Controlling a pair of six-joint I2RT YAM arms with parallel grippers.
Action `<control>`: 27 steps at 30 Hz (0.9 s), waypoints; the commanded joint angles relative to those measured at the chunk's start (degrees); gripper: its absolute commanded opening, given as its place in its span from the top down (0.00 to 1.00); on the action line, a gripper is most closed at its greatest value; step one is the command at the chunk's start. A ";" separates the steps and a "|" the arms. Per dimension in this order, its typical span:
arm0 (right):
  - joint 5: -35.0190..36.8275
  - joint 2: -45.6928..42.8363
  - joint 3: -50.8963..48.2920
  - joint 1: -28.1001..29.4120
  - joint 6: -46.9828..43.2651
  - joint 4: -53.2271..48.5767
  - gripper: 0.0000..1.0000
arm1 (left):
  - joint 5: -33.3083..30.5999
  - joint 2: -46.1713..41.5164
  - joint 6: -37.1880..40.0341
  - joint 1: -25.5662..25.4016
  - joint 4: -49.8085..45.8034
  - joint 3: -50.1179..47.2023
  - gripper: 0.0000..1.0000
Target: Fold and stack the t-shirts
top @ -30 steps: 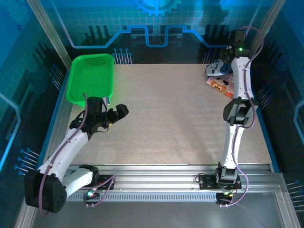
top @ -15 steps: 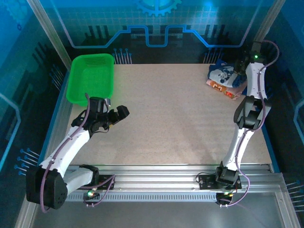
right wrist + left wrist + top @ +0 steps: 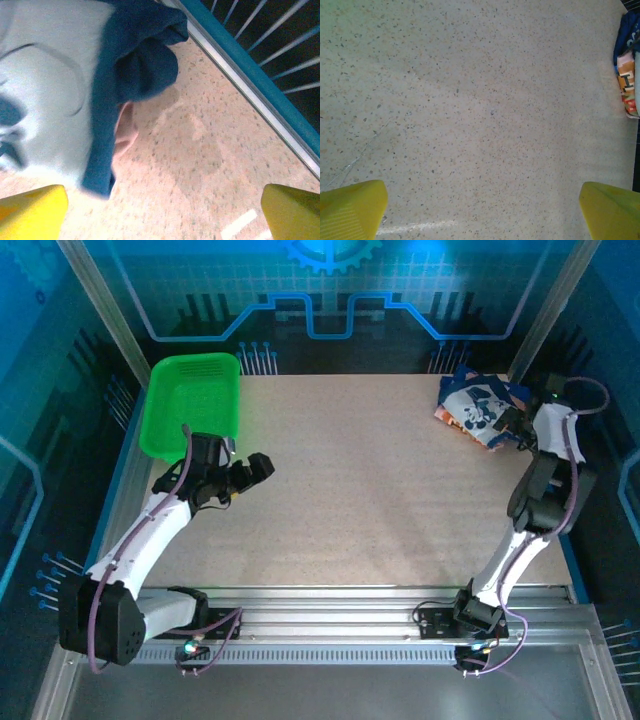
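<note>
The t-shirts [image 3: 477, 403] lie folded in one loose stack at the table's far right corner, the white panel with the dark blue cartoon on top and a pinkish-tan and orange edge at the near side. My right gripper [image 3: 513, 429] hovers just right of the stack, open, nothing between its yellow fingertips [image 3: 31, 212]. In the right wrist view the navy shirt with its white panel [image 3: 47, 95] fills the upper left, a pinkish fold [image 3: 125, 131] peeking out beneath. My left gripper [image 3: 256, 468] stands open over bare table at the left; its wrist view catches the stack [image 3: 628, 65] at the right edge.
A bright green mesh basket [image 3: 192, 400] sits at the far left corner, just behind the left arm. A blue and metal rail [image 3: 250, 75] runs along the table's right edge, close to the right gripper. The speckled tabletop [image 3: 360, 480] spreads between the arms.
The right arm swung from behind the stack out to its right side and lowered, uncovering the cartoon shirt. The left arm shifted only slightly.
</note>
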 commanded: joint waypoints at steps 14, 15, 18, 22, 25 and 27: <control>-10.16 -36.55 -61.73 11.90 -9.32 54.26 0.00 | -32.55 -9.16 15.22 4.17 21.51 -16.13 0.01; -9.76 -34.96 -62.68 12.59 -9.23 57.66 0.00 | -34.55 -9.80 18.27 4.18 28.47 -19.45 0.01; -7.03 -30.70 -64.09 15.83 -10.99 67.91 0.00 | -38.84 -9.23 23.94 5.19 45.09 -26.67 0.01; -2.13 -27.01 -65.50 23.49 -16.34 75.54 0.00 | -35.39 -3.12 25.29 8.26 53.11 -28.52 0.01; 4.93 -25.43 -68.93 29.58 -21.22 84.01 0.00 | -33.31 3.29 27.16 8.66 61.22 -30.04 0.01; 4.68 -23.83 -69.22 29.31 -20.83 85.51 0.00 | -30.93 6.93 27.61 8.90 65.02 -30.03 0.01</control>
